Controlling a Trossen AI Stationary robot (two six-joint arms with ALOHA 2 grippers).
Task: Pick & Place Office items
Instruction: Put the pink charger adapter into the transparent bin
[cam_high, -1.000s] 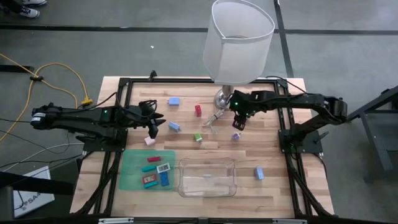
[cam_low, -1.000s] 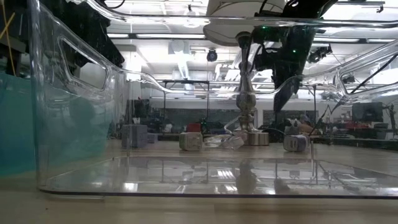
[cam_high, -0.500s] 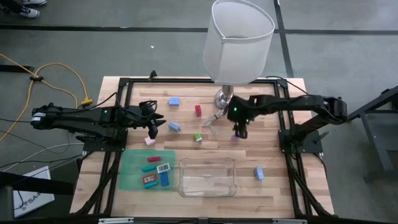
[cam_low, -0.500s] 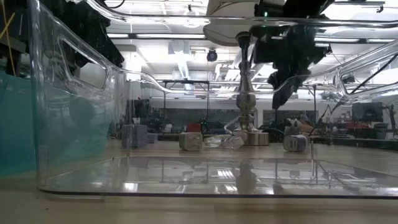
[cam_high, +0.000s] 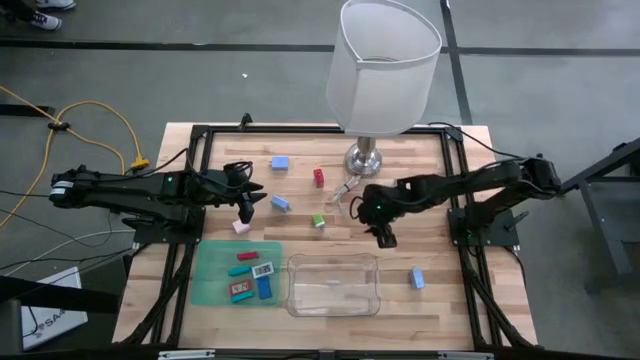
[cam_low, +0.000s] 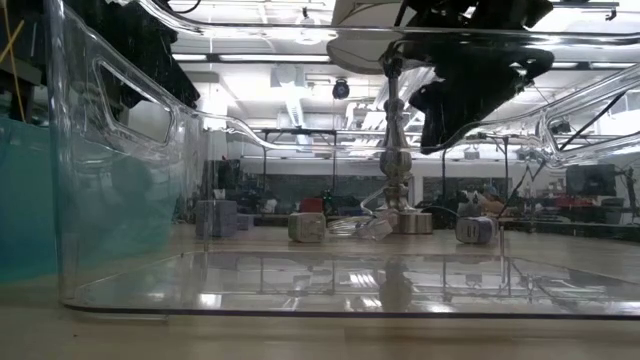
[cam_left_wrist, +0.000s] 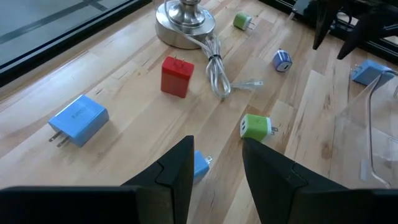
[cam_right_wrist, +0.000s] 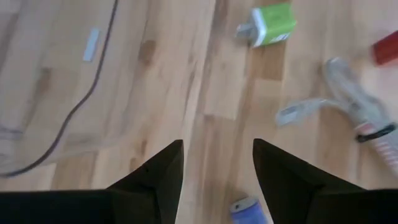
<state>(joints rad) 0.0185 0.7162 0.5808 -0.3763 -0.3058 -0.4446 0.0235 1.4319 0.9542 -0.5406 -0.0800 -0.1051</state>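
Small office items lie loose on the wooden table: a blue one (cam_high: 280, 162), a red one (cam_high: 319, 177), another blue one (cam_high: 281, 203), a green one (cam_high: 318, 220), a pink one (cam_high: 240, 227) and a blue one (cam_high: 416, 277). Several more lie on the green mat (cam_high: 208, 285). My right gripper (cam_high: 385, 238) hangs open above the table, just beyond the clear tray (cam_high: 333, 300). A purple-blue item (cam_right_wrist: 245, 208) lies on the wood under it. My left gripper (cam_high: 245, 205) hovers open over the left part, with nothing between its fingers (cam_left_wrist: 177, 168).
A lamp with a white shade (cam_high: 385, 60) stands on a silver base (cam_high: 363, 158) at the far middle. Its clear cable (cam_high: 345, 190) lies coiled beside the red item. Black frame rails (cam_high: 452, 180) run along the table's sides.
My right gripper has swung from beside the lamp base toward the table's near edge, passing over the purple-blue item, and has rolled about its own axis. It has stayed open. The items have not moved.
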